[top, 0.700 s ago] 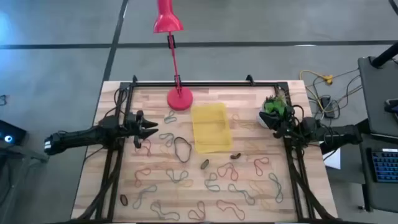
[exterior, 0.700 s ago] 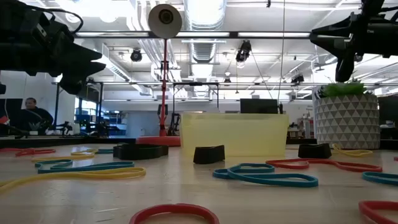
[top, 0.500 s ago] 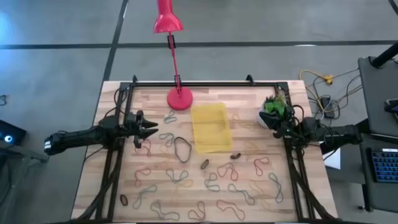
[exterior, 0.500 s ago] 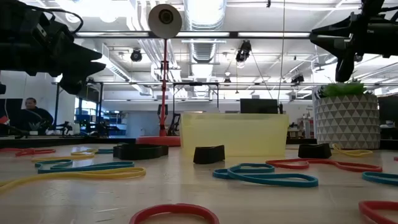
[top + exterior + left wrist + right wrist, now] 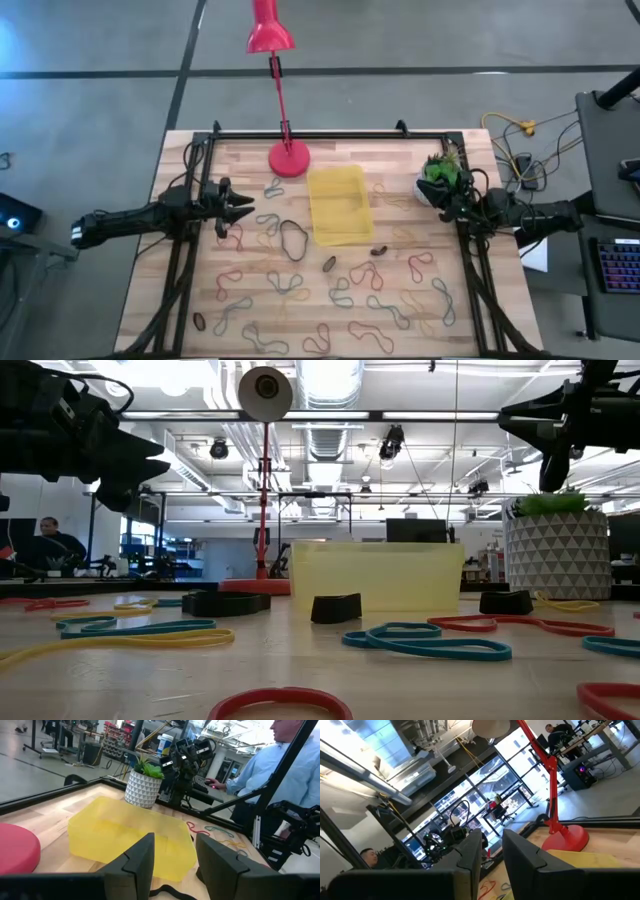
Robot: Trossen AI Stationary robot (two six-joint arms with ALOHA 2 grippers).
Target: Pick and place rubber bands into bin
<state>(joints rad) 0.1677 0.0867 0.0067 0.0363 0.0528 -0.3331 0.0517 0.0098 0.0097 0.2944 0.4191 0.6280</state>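
My left tool (image 5: 243, 209) hangs above the left part of the bench (image 5: 400, 150), its two fingers (image 5: 142, 860) parted with a clear gap between them and nothing in the gap. It points across at the bin (image 5: 338, 205), a shallow yellow tray lying near the middle of the bench, just beside the round red lamp base (image 5: 289, 158). My right tool (image 5: 447, 207) waits off the surface at the right edge of the bench, just beside the white pot with the green plant (image 5: 440, 175); its fingers (image 5: 470, 852) stand a narrow way apart and grasp nothing. The rubber bands (image 5: 360, 275) lie loose over the wood, most of them spread across the near half of the bench in front of the bin, in red, blue, green, tan and black. A large black loop (image 5: 293, 238) lies just left of the bin's near corner, and a few more bands lie under and around my left tool. From bench height, a blue band (image 5: 425, 642) and a red band (image 5: 280, 703) lie flat in the foreground, with the bin (image 5: 375, 575) behind them. Whether any band lies inside the bin I cannot tell. A person in a light blue shirt (image 5: 280, 765) stands beyond the right end of the bench.
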